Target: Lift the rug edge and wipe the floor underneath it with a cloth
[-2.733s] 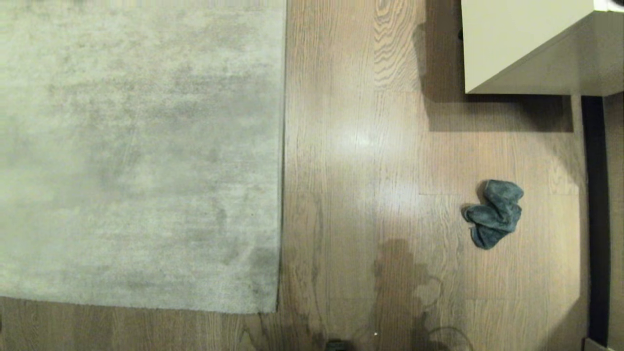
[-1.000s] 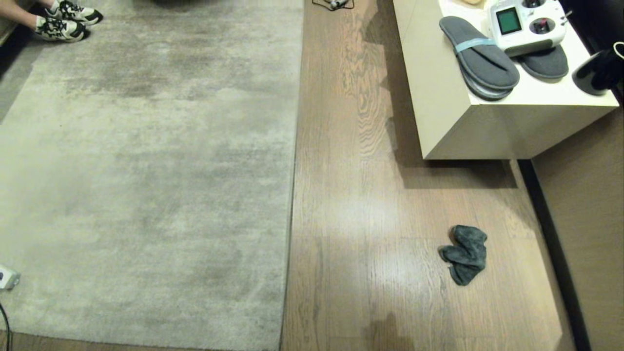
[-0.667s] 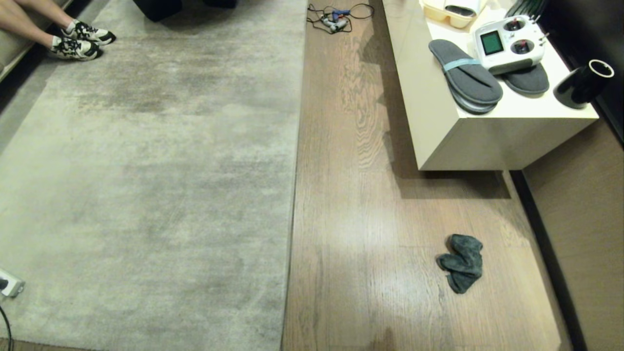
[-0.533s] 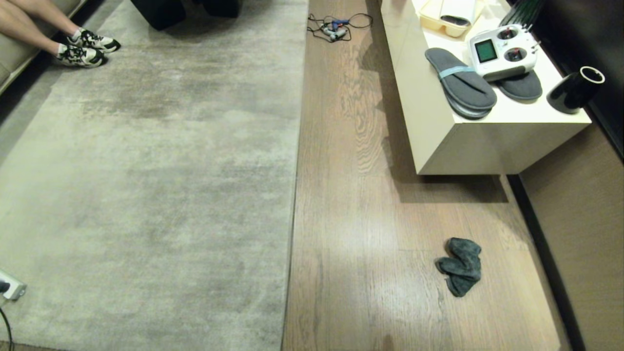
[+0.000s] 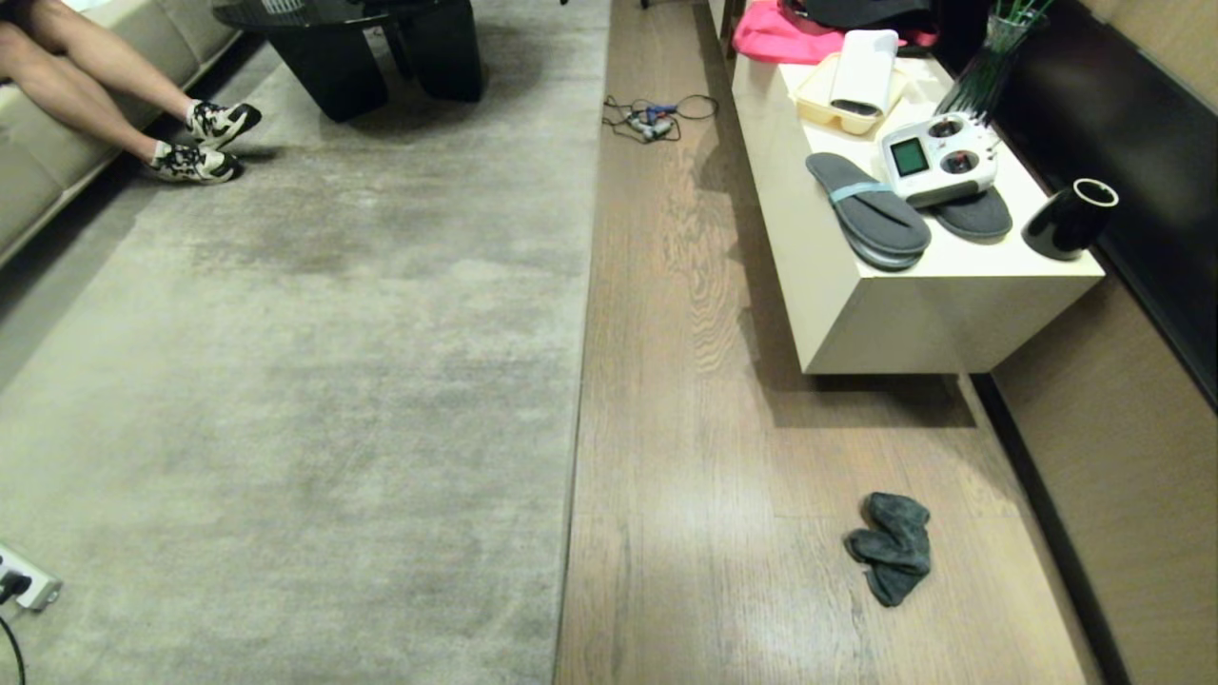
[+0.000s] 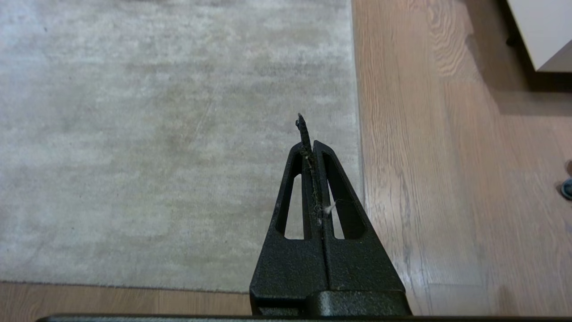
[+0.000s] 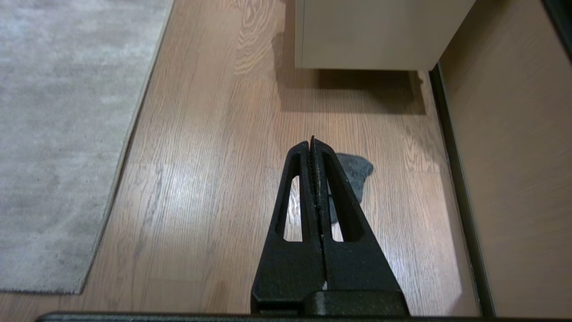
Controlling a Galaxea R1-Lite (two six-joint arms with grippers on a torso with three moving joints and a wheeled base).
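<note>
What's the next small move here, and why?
Probably open the right gripper and lower it toward the cloth. Both grippers are shut and empty; the left gripper hangs over the rug near the rug edge, which lies flat. The cloth sits crumpled on the floor on the robot's right, untouched.

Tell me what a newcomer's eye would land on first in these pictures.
The big pale rug fills the left of the head view, its rug edge running straight along the wood floor. A small dark cloth lies crumpled on the planks to the right, below a cream cabinet bearing grey slippers and a white remote controller. A person's legs show at far left.
</note>
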